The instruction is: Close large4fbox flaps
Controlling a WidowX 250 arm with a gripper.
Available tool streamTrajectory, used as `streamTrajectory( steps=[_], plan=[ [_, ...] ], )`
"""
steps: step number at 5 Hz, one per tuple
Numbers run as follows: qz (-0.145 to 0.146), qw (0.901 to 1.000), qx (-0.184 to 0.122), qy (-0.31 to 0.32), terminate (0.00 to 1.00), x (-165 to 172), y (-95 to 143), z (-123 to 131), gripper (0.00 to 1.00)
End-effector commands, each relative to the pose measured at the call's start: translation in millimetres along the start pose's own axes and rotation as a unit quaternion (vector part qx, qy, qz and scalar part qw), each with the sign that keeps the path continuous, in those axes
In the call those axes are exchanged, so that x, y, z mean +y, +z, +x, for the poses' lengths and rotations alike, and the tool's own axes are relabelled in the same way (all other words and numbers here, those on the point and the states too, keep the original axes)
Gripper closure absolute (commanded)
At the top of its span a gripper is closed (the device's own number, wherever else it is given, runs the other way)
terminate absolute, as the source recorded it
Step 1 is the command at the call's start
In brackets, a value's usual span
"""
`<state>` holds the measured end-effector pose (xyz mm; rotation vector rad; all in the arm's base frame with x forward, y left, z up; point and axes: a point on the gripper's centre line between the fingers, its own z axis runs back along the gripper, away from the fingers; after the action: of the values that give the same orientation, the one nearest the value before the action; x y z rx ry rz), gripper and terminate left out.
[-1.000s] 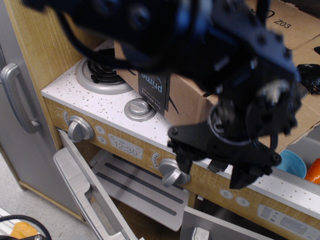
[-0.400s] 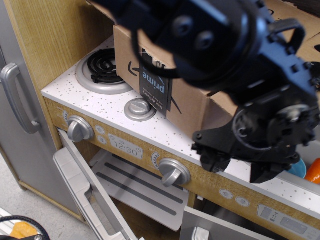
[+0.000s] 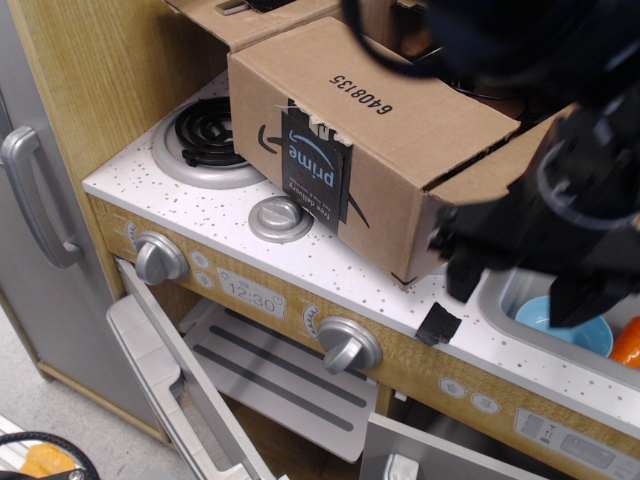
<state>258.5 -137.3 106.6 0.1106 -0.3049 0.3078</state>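
observation.image | we hover our black gripper (image 3: pixel 520 290), fingers apart, beside the brown corrugated prime-taped large4fbox (image 3: pixel 370 150) | next: press flaps (image 3: pixel 500 175) down

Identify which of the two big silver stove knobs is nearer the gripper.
The right knob, below the box corner; the gripper hangs just right of it. The left knob sits under the burner.

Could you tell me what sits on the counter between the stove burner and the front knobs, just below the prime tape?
A round grey disc lies there in the only view, on the speckled countertop, between the burner and the knobs, beside the large4fbox.
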Motion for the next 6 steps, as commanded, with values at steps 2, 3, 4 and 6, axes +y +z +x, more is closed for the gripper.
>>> streamTrajectory(
  steps=[2,3,4,6],
  plan=[
    [0.048,0.9973,-0.03,-0.046,0.0,26.2,42.8,51.0,0.0],
    [0.073,0.9938,-0.033,-0.078,0.0,40.5,48.0,60.3,0.0],
    [0.128,0.9801,-0.076,-0.132,0.0,61.7,47.3,67.4,0.0],
    [0.138,0.967,-0.124,-0.174,0.0,97.9,30.3,88.4,0.0]
  ],
)
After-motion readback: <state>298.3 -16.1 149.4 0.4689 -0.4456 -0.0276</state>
